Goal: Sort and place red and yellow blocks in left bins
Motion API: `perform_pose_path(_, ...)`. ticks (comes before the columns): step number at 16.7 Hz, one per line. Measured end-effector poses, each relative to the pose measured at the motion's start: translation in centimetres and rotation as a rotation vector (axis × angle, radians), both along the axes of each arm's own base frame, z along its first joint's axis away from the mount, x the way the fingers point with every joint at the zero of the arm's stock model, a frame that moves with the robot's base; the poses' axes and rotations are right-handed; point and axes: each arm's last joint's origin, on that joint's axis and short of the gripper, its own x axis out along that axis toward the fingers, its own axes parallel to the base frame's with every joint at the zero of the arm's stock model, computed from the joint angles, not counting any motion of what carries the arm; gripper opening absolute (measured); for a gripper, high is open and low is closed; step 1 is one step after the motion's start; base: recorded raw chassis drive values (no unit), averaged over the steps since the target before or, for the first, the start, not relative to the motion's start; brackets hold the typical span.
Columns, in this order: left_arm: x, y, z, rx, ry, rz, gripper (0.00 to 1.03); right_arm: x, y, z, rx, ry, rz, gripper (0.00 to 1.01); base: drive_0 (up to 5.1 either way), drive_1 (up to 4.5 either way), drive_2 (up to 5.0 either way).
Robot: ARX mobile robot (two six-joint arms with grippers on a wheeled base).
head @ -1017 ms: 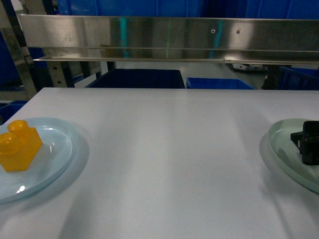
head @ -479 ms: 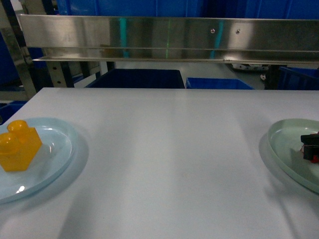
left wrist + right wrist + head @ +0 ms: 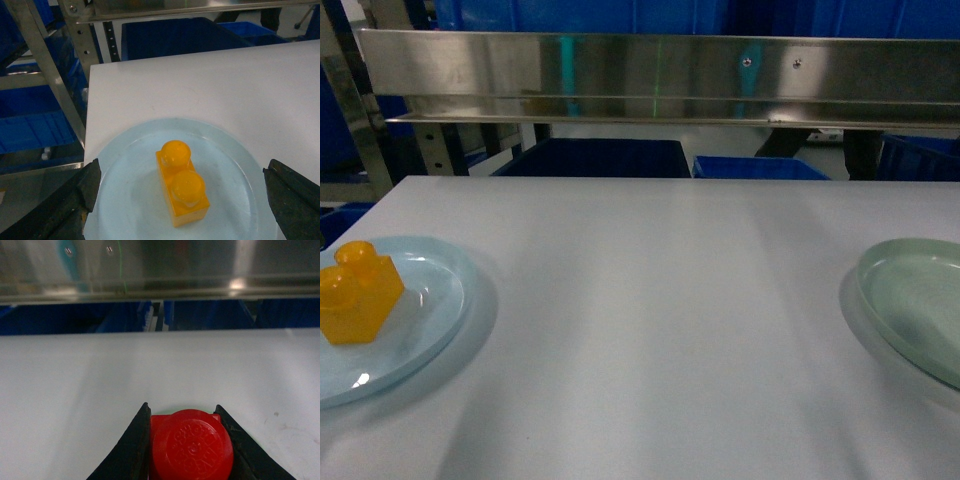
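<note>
R claw (image 3: 186, 440) clenched on red block (image 3: 191, 446), lifted for binning. L claw (image 3: 182, 192) released, straddling yellow brick (image 3: 182, 188) on plate (image 3: 125, 200), tabletop's left edge, ready to grab.

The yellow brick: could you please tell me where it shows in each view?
Head: yellow brick at the far left, on the pale blue plate.
Left wrist: lower centre, on that plate, between the open left gripper fingers.
Right wrist: not in it.
Shared landmark: the white table.

Yellow brick (image 3: 182, 188) translucent glossy plastic; red block (image 3: 191, 445) glossy embossed; table (image 3: 660, 320) matt white; rail (image 3: 650, 65) brushed metal.
</note>
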Motion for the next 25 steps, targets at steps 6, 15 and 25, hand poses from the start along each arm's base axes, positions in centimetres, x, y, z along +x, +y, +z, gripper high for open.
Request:
perform_pose_path(6, 0.0, 0.0, 0.0, 0.002, 0.000, 0.000, 0.98, -6.1, -0.4, 2.9, 0.005, -0.060, -0.041, 0.28, 0.0, 0.00, 0.0)
perform_pose_path(15, 0.0, 0.0, 0.0, 0.002, 0.000, 0.000, 0.98, -7.3, -0.2, 1.3, -0.003, -0.048, -0.019, 0.28, 0.0, 0.00, 0.0)
perform_pose_path(25, 0.0, 0.0, 0.0, 0.002, 0.000, 0.000, 0.98, -7.0, 1.3, 1.2, -0.138, -0.061, 0.006, 0.28, 0.0, 0.00, 0.0)
